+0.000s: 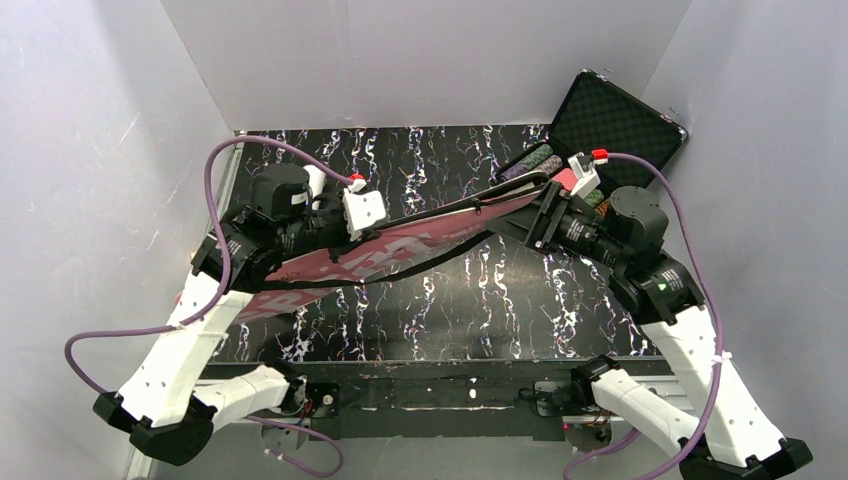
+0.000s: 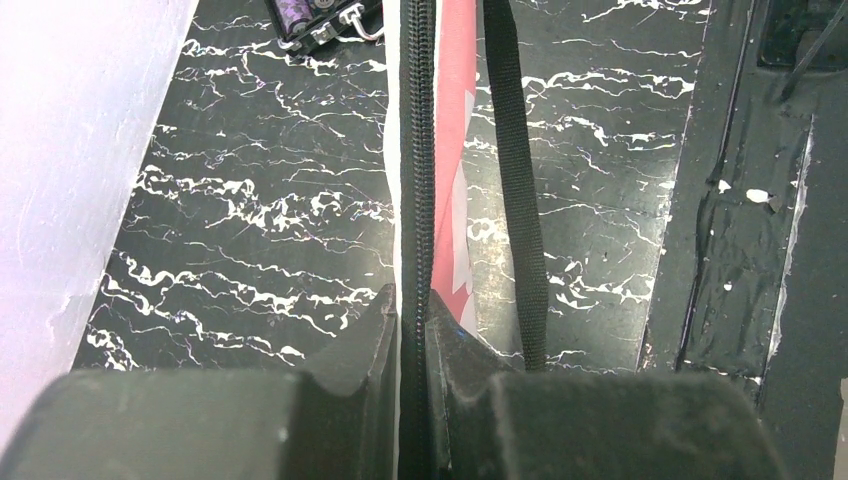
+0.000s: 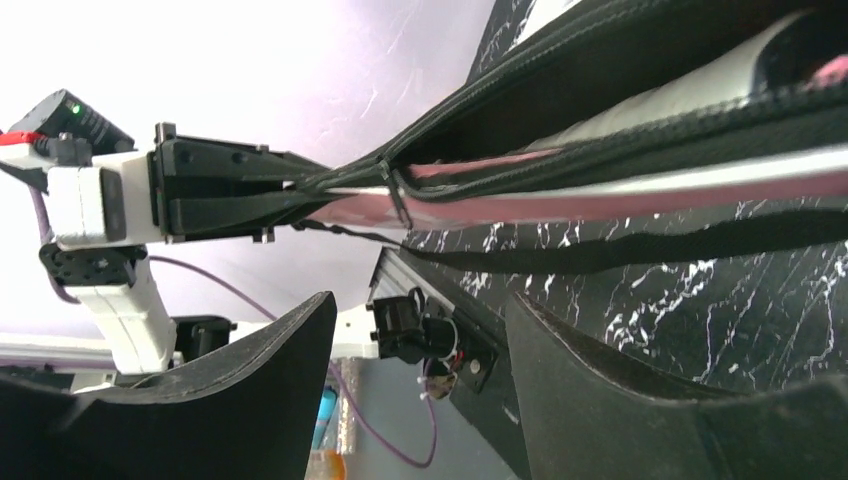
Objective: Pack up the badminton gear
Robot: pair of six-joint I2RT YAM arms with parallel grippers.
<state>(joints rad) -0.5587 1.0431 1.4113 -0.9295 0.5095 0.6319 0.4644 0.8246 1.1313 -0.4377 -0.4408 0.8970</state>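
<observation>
Pink bag (image 1: 400, 245) aloft, L gripper (image 2: 412, 308) clamping its edge (R gripper (image 3: 412, 335) agape).

Bag (image 1: 400, 245) across centre; case (image 1: 620, 120) far right.

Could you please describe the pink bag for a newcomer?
Start at the black marbled table. Slanting across its middle is the long pink bag with white lettering; the open case at the back right is black.

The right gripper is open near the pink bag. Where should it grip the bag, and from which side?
Likely the zipper edge at the right end of the pink bag, coming endwise with one finger on each face: the seam is thin and flat, and the left gripper clamps the other end likewise.
</observation>
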